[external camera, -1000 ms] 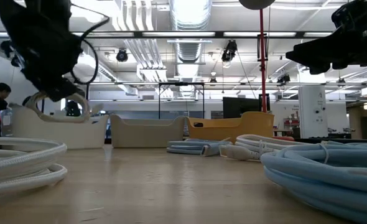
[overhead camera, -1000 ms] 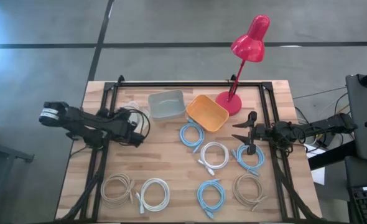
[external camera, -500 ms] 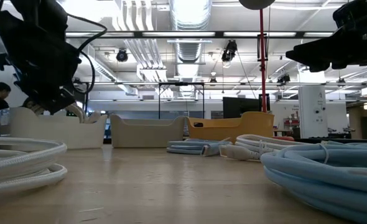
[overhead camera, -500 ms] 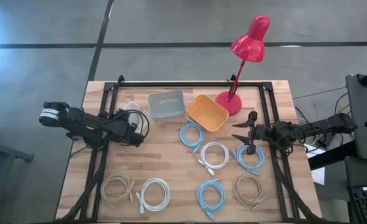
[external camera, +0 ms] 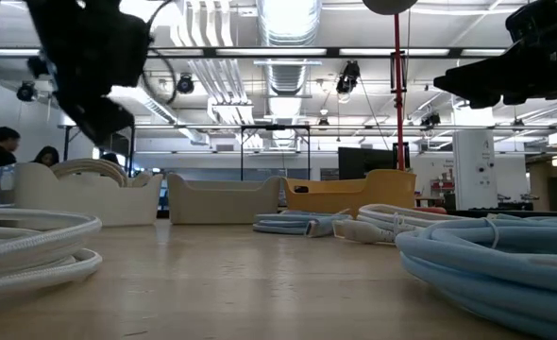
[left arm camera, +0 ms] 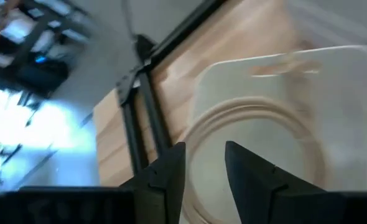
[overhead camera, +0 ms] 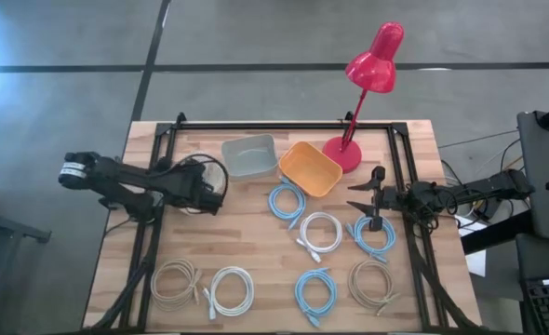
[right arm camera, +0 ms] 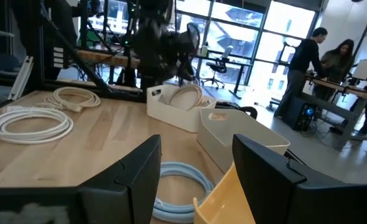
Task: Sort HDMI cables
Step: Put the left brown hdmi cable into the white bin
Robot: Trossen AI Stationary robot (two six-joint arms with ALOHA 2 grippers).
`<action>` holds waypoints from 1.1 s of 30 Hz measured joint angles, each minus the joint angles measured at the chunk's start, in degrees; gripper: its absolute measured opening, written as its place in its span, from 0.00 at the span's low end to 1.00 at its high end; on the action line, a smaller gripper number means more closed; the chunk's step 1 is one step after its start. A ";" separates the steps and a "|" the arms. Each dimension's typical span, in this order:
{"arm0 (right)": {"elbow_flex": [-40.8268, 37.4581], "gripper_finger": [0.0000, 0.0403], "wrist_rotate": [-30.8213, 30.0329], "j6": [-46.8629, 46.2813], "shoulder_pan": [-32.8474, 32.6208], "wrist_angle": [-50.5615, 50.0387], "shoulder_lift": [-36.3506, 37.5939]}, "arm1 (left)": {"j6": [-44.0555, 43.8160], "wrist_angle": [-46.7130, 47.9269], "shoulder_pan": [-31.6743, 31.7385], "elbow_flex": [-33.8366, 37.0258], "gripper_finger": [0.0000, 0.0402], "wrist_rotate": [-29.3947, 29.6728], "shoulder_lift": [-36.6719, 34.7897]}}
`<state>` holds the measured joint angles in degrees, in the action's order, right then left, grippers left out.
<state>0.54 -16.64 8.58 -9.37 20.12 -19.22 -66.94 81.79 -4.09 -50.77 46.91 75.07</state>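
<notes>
The tan cable [left arm camera: 258, 124] now lies in the white bin [left arm camera: 333, 81], released by the spread left pincer [left arm camera: 205, 163]

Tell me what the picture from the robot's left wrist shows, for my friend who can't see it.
A tan cable coil lies inside a white bin on the wooden table. The left gripper hangs just above it, its two dark fingers a little apart and holding nothing.
</notes>
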 joint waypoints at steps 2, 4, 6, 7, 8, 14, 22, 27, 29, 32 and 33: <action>0.00 0.48 0.02 0.52 0.00 0.00 0.00 | 4.81 -0.39 -0.23 -3.24 0.31 -1.85 -0.02; 0.00 0.48 0.01 0.46 0.00 0.00 0.00 | 10.39 -1.31 -0.56 -5.70 0.31 -4.69 -0.02; 0.00 0.48 0.00 0.46 0.00 0.00 0.00 | 17.02 -3.48 -1.20 -7.31 0.31 -9.43 -0.07; 0.00 0.48 0.02 0.46 0.00 0.00 0.00 | 20.44 -4.70 -1.60 -7.66 0.31 -12.08 -0.07; 0.00 0.48 0.00 0.46 0.00 -0.02 0.00 | 23.74 -6.19 -2.07 -7.75 0.31 -14.92 -0.07; 0.00 0.48 0.00 0.32 0.00 -0.06 0.00 | 37.51 -14.26 -8.06 -5.71 0.31 -31.56 0.02; 0.00 0.48 0.01 -0.91 0.00 -0.09 0.00 | 31.30 -17.95 -19.37 -1.04 0.32 -44.22 0.03; 0.00 0.48 0.00 -0.94 0.00 -0.09 0.00 | 24.78 -24.37 -26.89 2.87 0.32 -54.10 0.09; 0.00 0.48 0.00 -0.92 0.01 -0.09 0.00 | 23.34 -27.71 -29.92 4.61 0.32 -55.96 0.24; 0.00 0.48 0.02 -1.00 0.01 -0.09 0.00 | 20.50 -29.15 -33.43 6.58 0.33 -56.41 1.23; 0.00 0.48 0.00 -0.94 0.02 -0.07 0.00 | 19.40 -29.07 -34.25 7.17 0.33 -56.40 1.63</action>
<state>0.54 -16.64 7.64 -9.34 20.05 -19.22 -47.55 52.73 -38.33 -43.59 -9.48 76.69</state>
